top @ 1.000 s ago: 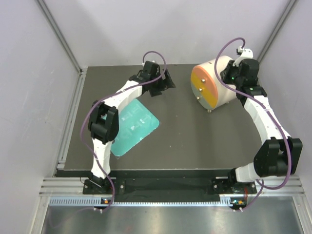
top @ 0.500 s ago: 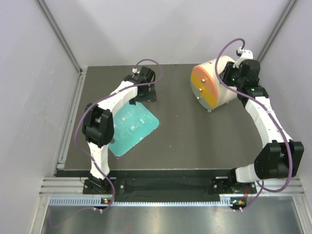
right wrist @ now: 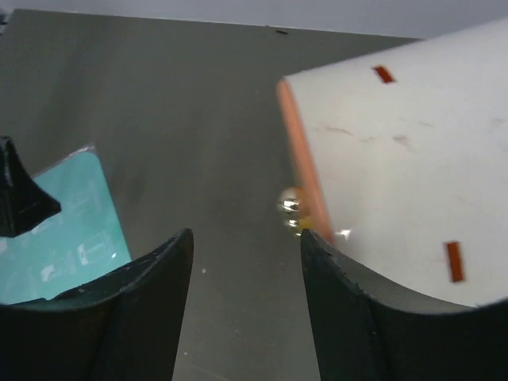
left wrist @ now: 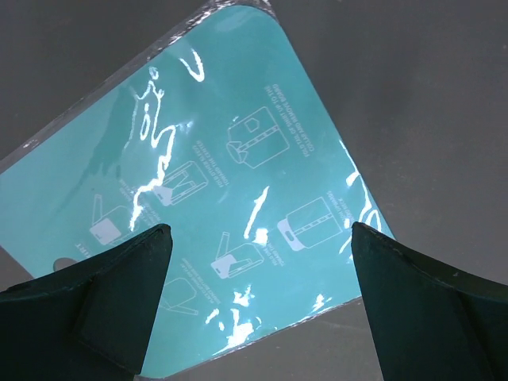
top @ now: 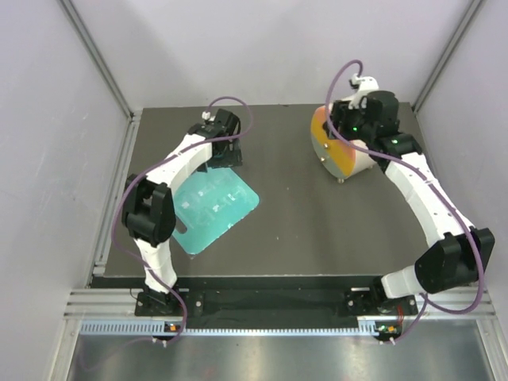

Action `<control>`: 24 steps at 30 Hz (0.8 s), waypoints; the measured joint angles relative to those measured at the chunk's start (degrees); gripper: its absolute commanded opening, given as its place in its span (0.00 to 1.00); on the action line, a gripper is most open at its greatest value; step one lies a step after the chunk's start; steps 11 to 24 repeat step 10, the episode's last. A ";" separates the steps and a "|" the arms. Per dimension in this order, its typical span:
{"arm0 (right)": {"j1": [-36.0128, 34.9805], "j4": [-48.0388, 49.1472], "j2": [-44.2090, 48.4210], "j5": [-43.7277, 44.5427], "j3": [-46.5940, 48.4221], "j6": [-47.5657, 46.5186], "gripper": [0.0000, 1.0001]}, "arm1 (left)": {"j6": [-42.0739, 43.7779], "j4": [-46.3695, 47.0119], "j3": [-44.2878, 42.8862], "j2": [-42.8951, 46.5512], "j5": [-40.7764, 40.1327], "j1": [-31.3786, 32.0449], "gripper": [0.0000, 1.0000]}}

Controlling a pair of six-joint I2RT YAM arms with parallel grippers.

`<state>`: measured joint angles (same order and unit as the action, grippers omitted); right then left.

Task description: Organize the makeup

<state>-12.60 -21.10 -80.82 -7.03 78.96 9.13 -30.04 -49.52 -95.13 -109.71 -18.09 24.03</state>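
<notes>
Left gripper (left wrist: 258, 232): hovering wide open, empty, over teal tray (left wrist: 222, 151) near the left edge.
Right gripper (right wrist: 244, 242): hanging open, empty, by white drum (right wrist: 397, 151), far-right corner.
Makeup: showing in no view.

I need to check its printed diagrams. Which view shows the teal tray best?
Left wrist: the teal tray is close and large, diagrams visible despite glare. Top external shows it small, partly under the left arm; right wrist catches only one corner.
</notes>
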 measured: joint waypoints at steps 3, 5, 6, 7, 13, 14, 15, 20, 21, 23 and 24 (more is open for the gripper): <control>-5.03 -0.20 -1.40 -0.37 2.16 -1.09 0.63 | 0.00 0.33 2.01 1.92 0.00 -1.40 0.99; -7.82 -0.48 -2.64 -0.90 3.10 -1.86 0.68 | 0.00 0.39 3.19 2.97 0.15 -2.34 0.99; -8.59 -0.79 -3.15 -1.31 3.28 -2.05 0.69 | 0.00 0.57 3.67 3.32 0.33 -2.71 0.99; -9.33 -1.05 -3.74 -1.92 3.30 -2.36 0.73 | 0.02 0.85 4.33 3.76 0.74 -3.13 0.99; -10.38 -2.10 -5.73 -3.72 3.28 -2.99 0.81 | 0.13 1.95 7.28 5.44 2.27 -4.59 0.99; -10.38 -2.10 -5.73 -3.72 3.28 -2.99 0.81 | 0.13 1.95 7.28 5.44 2.27 -4.59 0.99; -10.38 -2.10 -5.73 -3.72 3.28 -2.99 0.81 | 0.13 1.95 7.28 5.44 2.27 -4.59 0.99; -10.38 -2.10 -5.73 -3.72 3.28 -2.99 0.81 | 0.13 1.95 7.28 5.44 2.27 -4.59 0.99; -10.38 -2.10 -5.73 -3.72 3.28 -2.99 0.81 | 0.13 1.95 7.28 5.44 2.27 -4.59 0.99; -10.38 -2.10 -5.73 -3.72 3.28 -2.99 0.81 | 0.13 1.95 7.28 5.44 2.27 -4.59 0.99; -10.38 -2.10 -5.73 -3.72 3.28 -2.99 0.81 | 0.13 1.95 7.28 5.44 2.27 -4.59 0.99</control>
